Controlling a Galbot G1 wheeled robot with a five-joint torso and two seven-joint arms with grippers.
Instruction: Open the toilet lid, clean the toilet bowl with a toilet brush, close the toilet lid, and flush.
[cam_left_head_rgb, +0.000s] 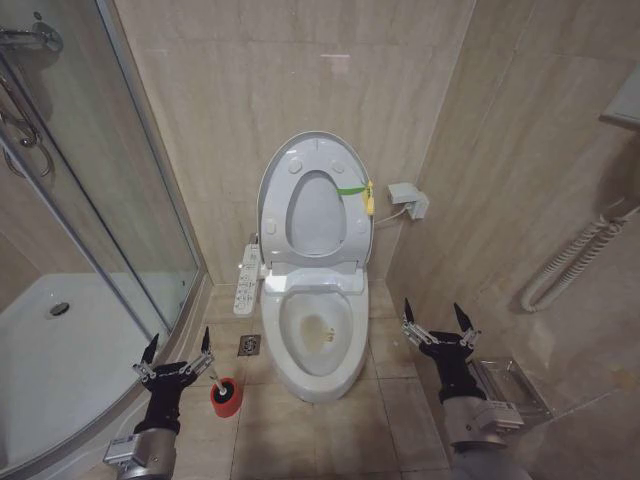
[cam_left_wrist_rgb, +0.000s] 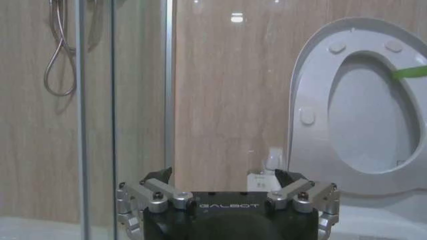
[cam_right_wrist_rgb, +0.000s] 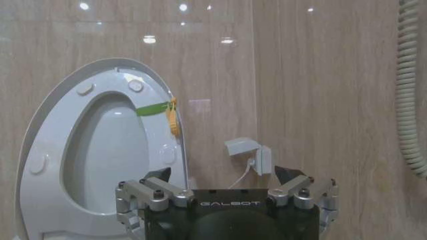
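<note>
Both arms reach up from frame bottom, wrists straight. Left gripper (cam_left_head_rgb: 179, 352) lower left, right gripper (cam_left_head_rgb: 438, 322) lower right; fingers spread wide, nothing held.

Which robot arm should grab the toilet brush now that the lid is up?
Probably the left. The left claw is open and hangs right beside the toilet brush in its red cup on the floor. The right claw, also open, is across the toilet bowl, near the wall.

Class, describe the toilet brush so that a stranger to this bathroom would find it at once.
Start at the white toilet bowl against the back wall. On the tiled floor to its left, beside the shower tray, stands a small red cup holder with the toilet brush in it, the only red thing on the floor.
</note>
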